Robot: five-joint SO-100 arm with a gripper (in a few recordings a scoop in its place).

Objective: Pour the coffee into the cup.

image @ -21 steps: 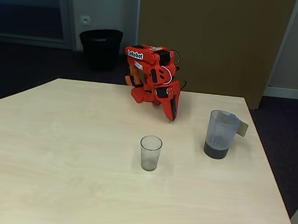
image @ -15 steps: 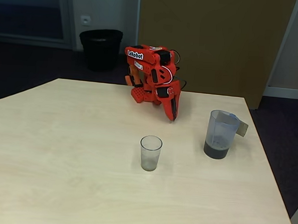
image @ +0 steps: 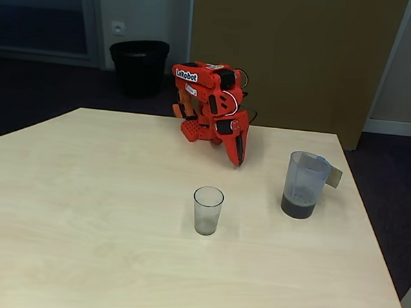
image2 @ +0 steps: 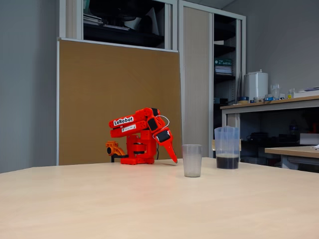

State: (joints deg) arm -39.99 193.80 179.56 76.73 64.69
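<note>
Bin (image: pixel 138 66): black, on floor behind table, far left in a fixed view.
Table (image: pixel 85 210): pale wood; holds arm, cup, jug.
Arm (image: pixel 208 102): orange, folded at table's far edge, "LeRobot" label on top link; also seen side-on (image2: pixel 137 134) in front of a brown board (image2: pixel 99 99).
Gripper (image: pixel 237 159): points down, tip at or just above the tabletop; fingers together, closed or nearly so, nothing held. Same in the side-on view (image2: pixel 174 159).
Cup (image: pixel 207 210): clear, upright, no coffee seen inside; stands nearer the camera than the gripper and slightly left of its tip, apart from it, not touching. In the side-on view (image2: pixel 192 160) it sits just right of the gripper tip.
Jug (image: pixel 304 185): bluish-grey, upright, right of cup and gripper, well apart from both; handle faces right. Also (image2: pixel 227 147).
Coffee (image: pixel 298 207): dark layer in jug bottom, approx. lower quarter; also (image2: pixel 228 162).
Rel.: gripper tip lies between cup and jug in left-right order, but farther back than both.
</note>
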